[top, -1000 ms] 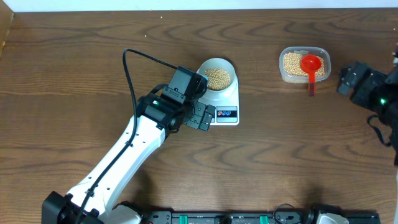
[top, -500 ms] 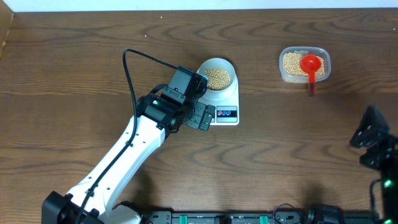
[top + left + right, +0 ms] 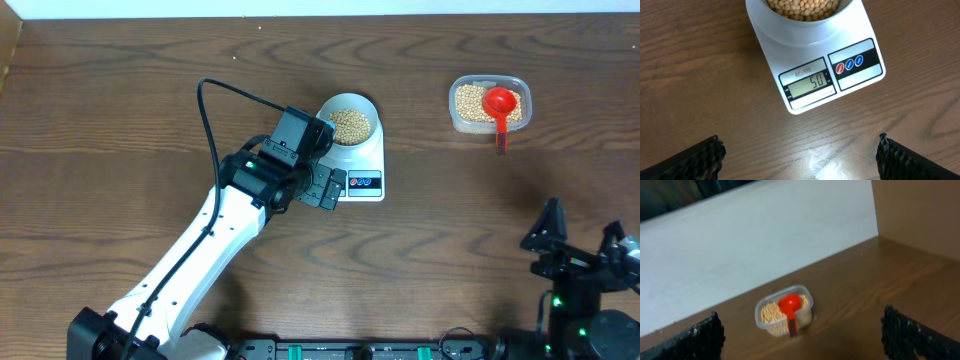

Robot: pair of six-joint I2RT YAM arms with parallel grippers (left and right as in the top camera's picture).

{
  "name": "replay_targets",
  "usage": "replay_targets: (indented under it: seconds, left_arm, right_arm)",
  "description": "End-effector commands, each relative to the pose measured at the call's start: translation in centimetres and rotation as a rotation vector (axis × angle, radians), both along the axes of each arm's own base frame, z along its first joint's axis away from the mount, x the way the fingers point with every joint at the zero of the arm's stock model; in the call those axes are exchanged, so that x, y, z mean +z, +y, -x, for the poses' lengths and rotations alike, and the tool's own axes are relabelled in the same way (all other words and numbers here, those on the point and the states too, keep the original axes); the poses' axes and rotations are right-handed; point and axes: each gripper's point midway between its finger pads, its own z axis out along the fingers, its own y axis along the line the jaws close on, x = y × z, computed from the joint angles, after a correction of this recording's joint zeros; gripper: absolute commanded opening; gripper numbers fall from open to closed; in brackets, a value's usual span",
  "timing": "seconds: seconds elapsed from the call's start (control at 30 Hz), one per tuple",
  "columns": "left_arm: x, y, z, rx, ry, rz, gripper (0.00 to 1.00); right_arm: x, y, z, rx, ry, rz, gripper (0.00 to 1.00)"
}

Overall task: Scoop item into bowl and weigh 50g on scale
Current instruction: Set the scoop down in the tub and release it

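The pale bowl (image 3: 349, 120) sits on the white scale (image 3: 362, 168), filled with tan beans (image 3: 350, 125). In the left wrist view the scale (image 3: 860, 35) shows 50 on its display, with the bowl (image 3: 805, 27) and beans (image 3: 802, 6) at the top edge. My left gripper (image 3: 325, 188) hovers just in front of the scale's left front corner, open and empty (image 3: 799, 150). My right gripper (image 3: 580, 228) is open and empty near the table's front right, far from the scale (image 3: 800, 317).
A clear plastic tub (image 3: 489, 104) of beans stands at the back right with a red scoop (image 3: 499, 105) resting in it, handle over the front rim. The right wrist view shows the tub (image 3: 767, 315) and scoop (image 3: 789, 305) ahead, by a white wall.
My right arm has pulled back from beside the tub to the front right of the table. The left arm, scale and bowl have not moved.
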Motion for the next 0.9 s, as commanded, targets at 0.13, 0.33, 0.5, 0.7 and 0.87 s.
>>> replay_targets:
  seconds: [0.13, 0.33, 0.5, 0.7, 0.87]
  left_arm:
    - [0.4, 0.1, -0.1, -0.012, -0.013, -0.004, 0.99]
    - [0.4, 0.1, -0.1, -0.012, -0.013, -0.004, 0.99]
    - [0.4, 0.1, -0.1, -0.012, -0.013, -0.004, 0.99]
    - [0.4, 0.1, -0.1, -0.012, -0.013, -0.004, 0.99]
    - [0.4, 0.1, -0.1, -0.012, -0.013, -0.004, 0.99]
  right_arm:
    - [-6.2, 1.2, -3.0, 0.079, 0.036, -0.017, 0.99]
    - [-10.1, 1.8, -4.2, 0.118, 0.065, -0.002, 0.99]
    - [-10.6, 2.2, -4.5, 0.145, 0.075, 0.097, 0.99]
    - [-9.9, 3.4, -4.8, 0.212, 0.023, 0.103, 0.99]
    - [-10.0, 3.5, -4.8, 0.219, 0.028, 0.102, 0.99]
